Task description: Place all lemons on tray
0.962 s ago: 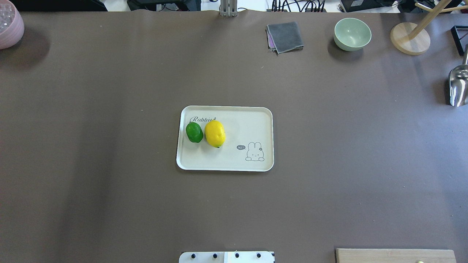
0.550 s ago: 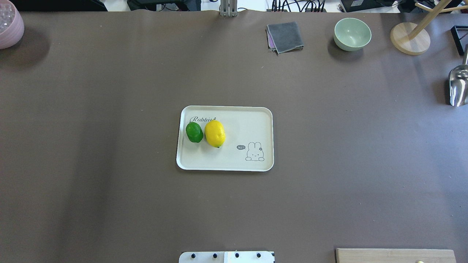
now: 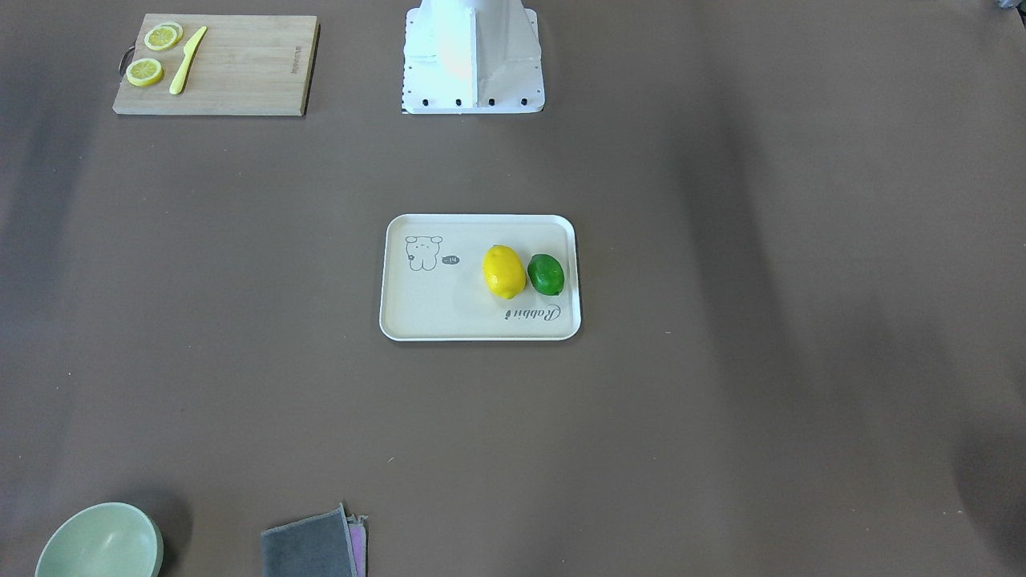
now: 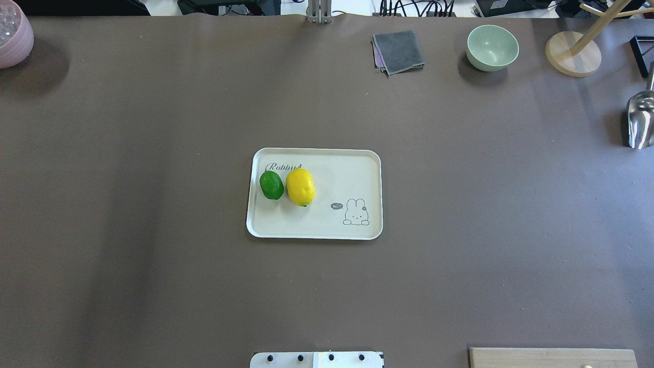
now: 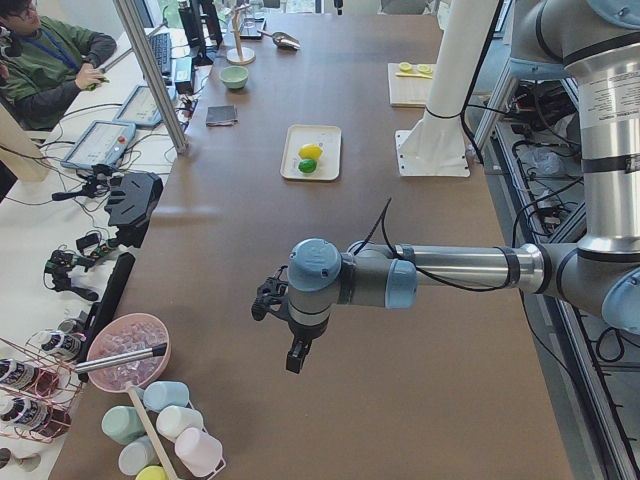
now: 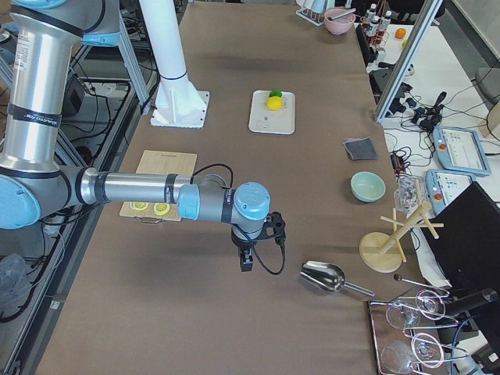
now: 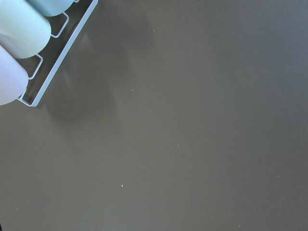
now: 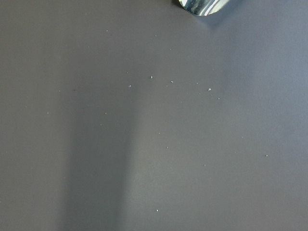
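Observation:
The yellow lemon (image 4: pixel 300 186) and the green lemon (image 4: pixel 271 184) lie side by side, touching, on the left part of the cream-white tray (image 4: pixel 327 230) at the table's middle. They also show in the front view: the yellow lemon (image 3: pixel 503 272), the green lemon (image 3: pixel 546 274), the tray (image 3: pixel 433 312). My left gripper (image 5: pixel 296 355) hangs over bare table far from the tray, toward the table's left end. My right gripper (image 6: pixel 246 262) hangs over bare table toward the right end. Both show only in side views, so I cannot tell whether they are open or shut.
A wooden cutting board (image 3: pixel 240 72) with lemon slices and a yellow knife lies near the robot base. A green bowl (image 4: pixel 492 47), grey cloth (image 4: pixel 398 51), wooden stand (image 4: pixel 572 53), metal scoop (image 4: pixel 641 120) and pink bowl (image 4: pixel 13 36) ring the table's far edge. A cup rack (image 7: pixel 29 43) is near my left gripper.

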